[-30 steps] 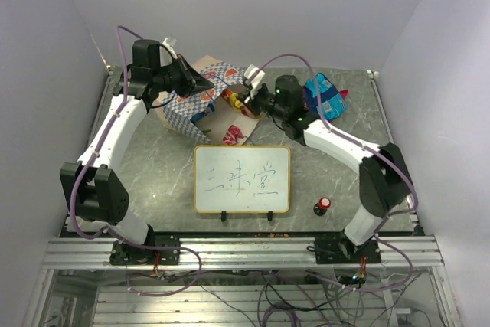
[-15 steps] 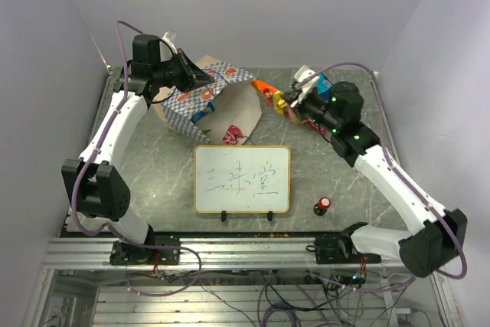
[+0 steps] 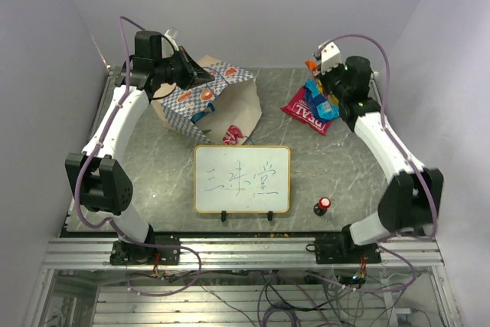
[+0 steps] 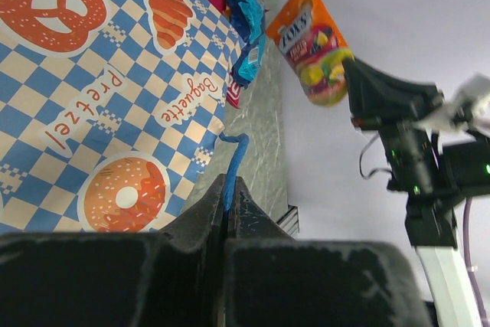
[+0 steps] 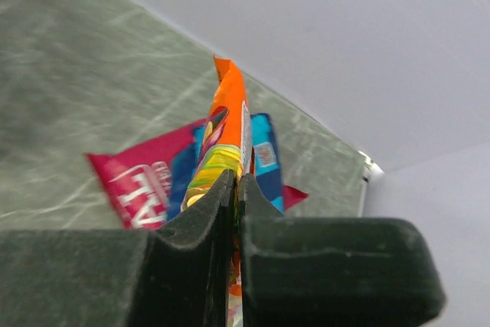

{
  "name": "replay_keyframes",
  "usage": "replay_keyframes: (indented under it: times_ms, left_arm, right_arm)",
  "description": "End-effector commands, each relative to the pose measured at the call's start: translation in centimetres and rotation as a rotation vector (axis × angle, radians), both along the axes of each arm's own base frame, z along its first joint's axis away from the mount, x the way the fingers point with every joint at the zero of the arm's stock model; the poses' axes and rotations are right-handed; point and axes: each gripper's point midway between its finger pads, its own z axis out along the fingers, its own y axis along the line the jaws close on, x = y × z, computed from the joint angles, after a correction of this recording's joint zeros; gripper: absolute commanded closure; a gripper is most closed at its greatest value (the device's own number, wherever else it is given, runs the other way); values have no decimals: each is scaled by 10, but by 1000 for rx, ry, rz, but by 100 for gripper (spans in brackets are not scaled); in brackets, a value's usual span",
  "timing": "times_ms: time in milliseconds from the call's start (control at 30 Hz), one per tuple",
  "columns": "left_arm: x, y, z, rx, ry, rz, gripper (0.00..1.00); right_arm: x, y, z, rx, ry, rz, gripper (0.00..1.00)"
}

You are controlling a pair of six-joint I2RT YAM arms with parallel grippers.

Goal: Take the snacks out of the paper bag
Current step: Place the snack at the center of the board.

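At the table's near middle, a framed whiteboard [image 3: 242, 179] stands in front of the paper bag [image 3: 230, 109], with a red-capped knob [image 3: 323, 204] to its right. The left arm reaches far left, and the left gripper [image 4: 230, 189] pinches the bag's blue cord handle [image 4: 233, 160]. The right arm stretches to the far right corner. There the right gripper [image 5: 236, 183] is clamped on an orange packet [image 5: 227, 124], held above the red packet [image 3: 305, 116] and blue packet [image 3: 321, 102] lying on the table. Half a second ago it held that packet beside the bag's mouth.

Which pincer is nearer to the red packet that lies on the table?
Right. The right pincer, holding the orange packet, is close by the red packet; the left pincer is far off at the paper bag.
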Motion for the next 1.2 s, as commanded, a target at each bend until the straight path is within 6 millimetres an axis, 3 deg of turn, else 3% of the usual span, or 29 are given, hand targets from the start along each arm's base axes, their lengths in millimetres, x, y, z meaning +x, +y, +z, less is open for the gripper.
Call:
replay_keyframes:
  times_ms: [0, 200, 367, 667, 900, 1067, 1167]
  left_arm:
    - [-4, -3, 14, -1, -36, -19, 93]
    - [-6, -3, 15, -2, -36, -26, 93]
    - [-7, -4, 9, -6, -23, -34, 93]
    - [-4, -5, 7, -12, -15, -32, 93]
    - [-7, -5, 6, -12, -10, -30, 93]
    - [-10, -4, 8, -9, -12, -31, 93]
    - [-14, -3, 9, -5, -13, -33, 93]
  right_arm:
    - [55, -43, 22, -105, -96, -147, 100]
    - [92, -52, -13, -245, -63, -149, 100]
    - [104, -31, -66, -238, 14, -47, 100]
    - [80, 22, -159, -242, 184, 77, 100]
    - [65, 30, -208, -176, 293, 78, 100]
    - [60, 30, -229, -142, 331, 61, 100]
    - [64, 28, -223, -137, 340, 39, 100]
